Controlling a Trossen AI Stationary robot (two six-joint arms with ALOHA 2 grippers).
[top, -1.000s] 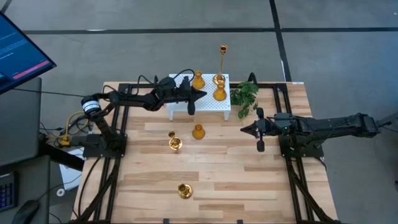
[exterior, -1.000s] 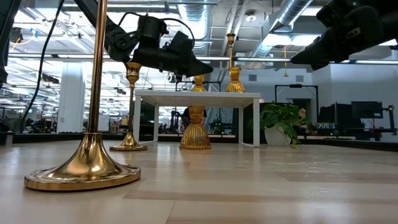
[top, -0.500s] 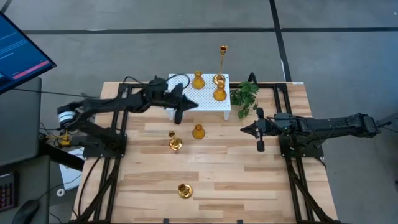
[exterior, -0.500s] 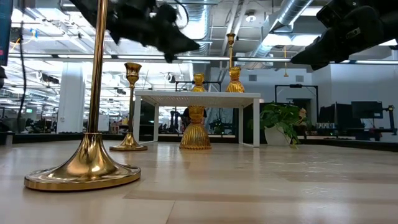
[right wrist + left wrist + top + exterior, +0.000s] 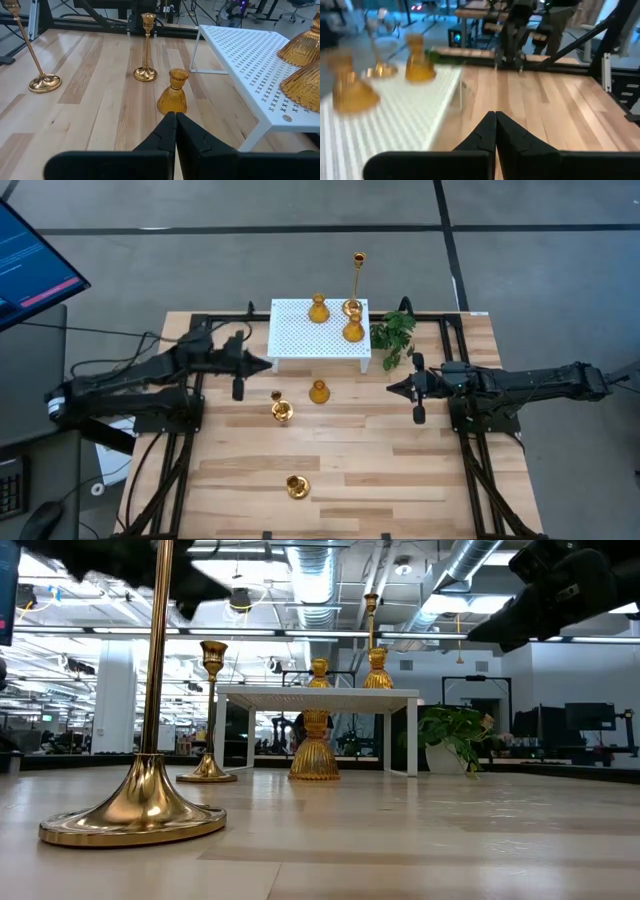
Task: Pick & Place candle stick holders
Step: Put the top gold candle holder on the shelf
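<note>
1. While three candle stick holders [image 5: 352, 330] sit on the white stand [image 5: 300, 340], three stand on the table [image 5: 400, 460] before it.
2. Left hand [image 5: 238, 388], fingers together, empty beside the stand; right hand [image 5: 418, 415] likewise.
3. A low approach could topple a tall holder [image 5: 282, 411].

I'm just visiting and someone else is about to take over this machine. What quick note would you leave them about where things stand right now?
Left gripper: shut, empty, above the table's left side beside the white stand.
Right gripper: shut, empty, waiting on the right near the plant sprig.
Done, it seems: three candle stick holders on the stand, two squat ones and a tall thin one.
Left: three on the wooden table, a squat holder, a tall one beside it and another tall one at the near edge.
</note>
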